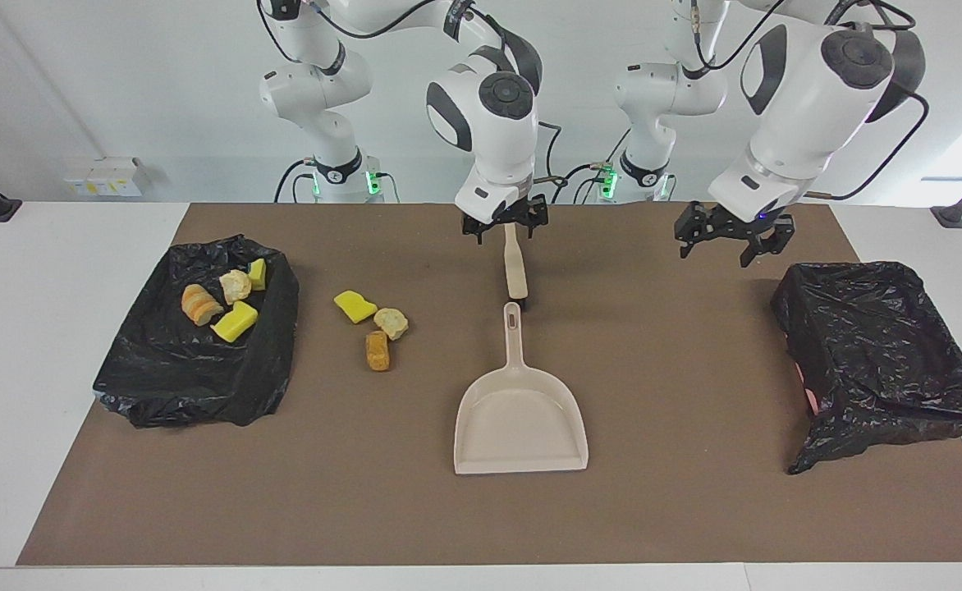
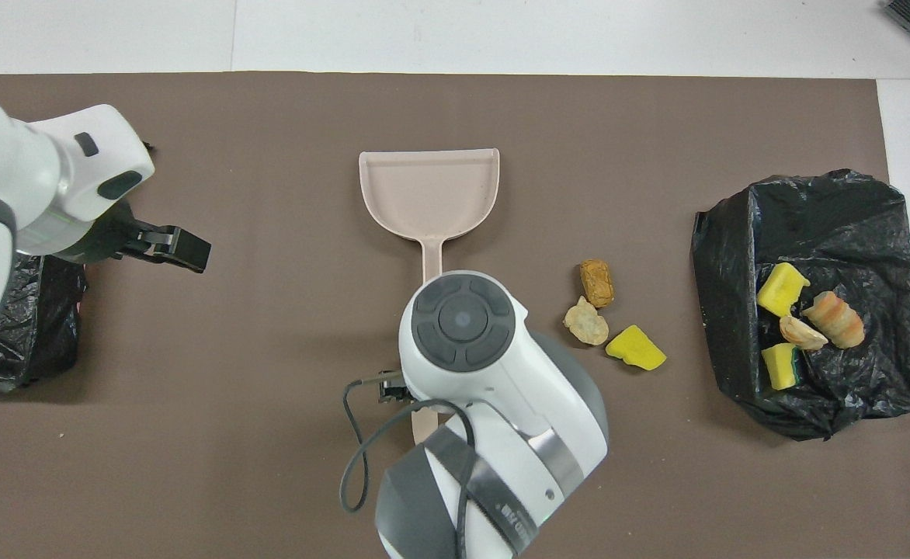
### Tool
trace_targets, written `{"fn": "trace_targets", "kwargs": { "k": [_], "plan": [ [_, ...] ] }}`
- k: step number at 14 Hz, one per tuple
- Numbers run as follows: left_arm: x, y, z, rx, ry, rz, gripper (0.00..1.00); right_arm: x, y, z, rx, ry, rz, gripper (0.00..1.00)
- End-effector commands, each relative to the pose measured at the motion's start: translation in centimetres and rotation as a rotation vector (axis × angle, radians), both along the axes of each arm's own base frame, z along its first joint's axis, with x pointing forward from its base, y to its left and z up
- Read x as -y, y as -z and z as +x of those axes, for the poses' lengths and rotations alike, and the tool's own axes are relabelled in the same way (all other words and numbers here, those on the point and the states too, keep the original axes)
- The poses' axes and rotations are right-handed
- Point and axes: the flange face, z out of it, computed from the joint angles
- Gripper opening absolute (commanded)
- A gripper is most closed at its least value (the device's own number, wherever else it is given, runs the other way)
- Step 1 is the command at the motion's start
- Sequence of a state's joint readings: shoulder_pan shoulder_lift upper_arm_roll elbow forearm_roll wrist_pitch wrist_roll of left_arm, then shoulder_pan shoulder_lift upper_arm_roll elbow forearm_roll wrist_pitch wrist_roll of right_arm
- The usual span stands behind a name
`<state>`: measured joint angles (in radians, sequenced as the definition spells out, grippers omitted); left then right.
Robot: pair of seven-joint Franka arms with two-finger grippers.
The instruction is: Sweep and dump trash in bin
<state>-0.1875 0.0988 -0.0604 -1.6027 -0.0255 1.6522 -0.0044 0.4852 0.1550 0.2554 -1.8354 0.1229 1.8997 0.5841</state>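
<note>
- Right pincer (image 1: 504, 227): released, fingertips spread. It hangs over the end of a slim beige tool (image 1: 515, 271) that lies closest to the robots. The fingertips do not touch the tool.
- Slim beige tool: it lies on the brown mat (image 1: 694, 509), nearer to the robots than the dustpan (image 1: 520, 419) and roughly in line with the dustpan's handle. In the overhead view the right arm covers most of it.
- Dustpan: it rests flat on the mat at mid-counter, handle pointing toward the robots. No pincer touches it.
- Left pincer (image 1: 727, 240): released, fingertips apart, holding nothing. It hangs over the mat beside a second black bag (image 1: 883, 353) at the left arm's end of the counter (image 1: 38, 369).
- Trash, loose portion: three pieces lie on the mat between the dustpan and the bin (image 1: 194, 369).
  - Yellow sponge piece (image 1: 355, 306): nearest to the robots of the three.
  - Pale lump (image 1: 391, 322): just beside the sponge piece.
  - Orange-brown chunk (image 1: 377, 350): farther from the robots, close against the lump.
- Trash, binned portion: four pieces (image 1: 233, 320) lie inside the bin, two yellow, one pale, one striped orange.
- Bin: lined with black plastic, it sits at the right arm's end of the counter.
</note>
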Motion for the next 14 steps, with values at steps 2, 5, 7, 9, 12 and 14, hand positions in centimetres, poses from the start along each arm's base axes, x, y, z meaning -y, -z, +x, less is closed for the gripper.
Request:
{"fn": "trace_targets", "kwargs": {
  "k": [2,5,7,9,12,14],
  "plan": [
    [4.4,1.8,1.1,0.041,-0.015,-0.001,1.00,0.5,4.0,-5.5,-0.034,-0.015,0.016,1.00],
    [9.1,4.8,1.6,0.017,0.008,0.025,1.00,-0.1,6.9,-7.6,-0.028,-0.037,0.011,1.00],
    [14.0,8.3,1.8,0.017,-0.010,0.055,1.00,-0.3,8.2,-8.8,-0.038,-0.052,-0.002,1.00],
    [16.6,9.6,1.6,0.043,-0.047,0.036,1.00,-1.2,9.5,-10.4,-0.027,-0.056,-0.001,1.00],
    [21.3,12.2,0.8,0.086,-0.109,0.000,1.00,-1.6,9.8,-11.7,-0.032,-0.049,-0.015,1.00],
    [22.9,13.4,0.4,0.097,-0.129,-0.011,1.00,-1.5,10.4,-11.9,-0.037,-0.054,-0.020,1.00]
  ]
}}
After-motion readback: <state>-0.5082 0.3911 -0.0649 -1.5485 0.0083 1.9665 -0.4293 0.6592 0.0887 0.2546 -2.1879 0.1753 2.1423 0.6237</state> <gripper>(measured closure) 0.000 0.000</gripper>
